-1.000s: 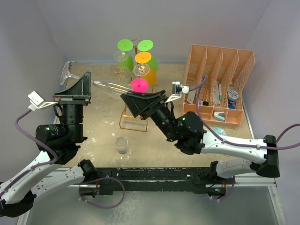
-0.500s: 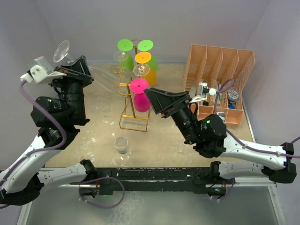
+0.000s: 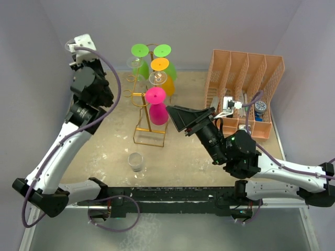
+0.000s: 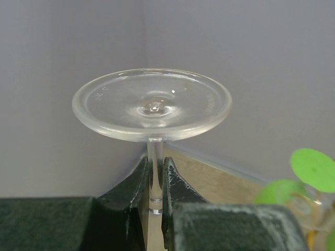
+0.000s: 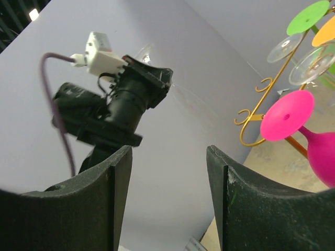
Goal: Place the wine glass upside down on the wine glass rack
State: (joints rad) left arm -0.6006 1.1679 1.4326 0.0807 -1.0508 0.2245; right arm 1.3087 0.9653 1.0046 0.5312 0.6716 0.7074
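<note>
Your left gripper [image 4: 156, 175] is pinching the wine glass [image 4: 152, 103] by its stem, one finger pressed on each side just under the round foot, which stands out past the fingertips. The bowl is hidden. In the top view that arm reaches high at the far left, and the glass shows there only as a faint glint, left of the rack [image 3: 149, 137] and apart from it. The rack stands far-centre on the table [image 3: 104, 146], with green, orange and pink glasses hanging on it upside down. Your right gripper [image 5: 167, 162] is spread wide and holds nothing, near the right of the pink glass [image 3: 156, 107]. A small clear glass [image 3: 136, 161] stands nearer than the rack's base, and a peach organizer [image 3: 243, 89] sits far right.
</note>
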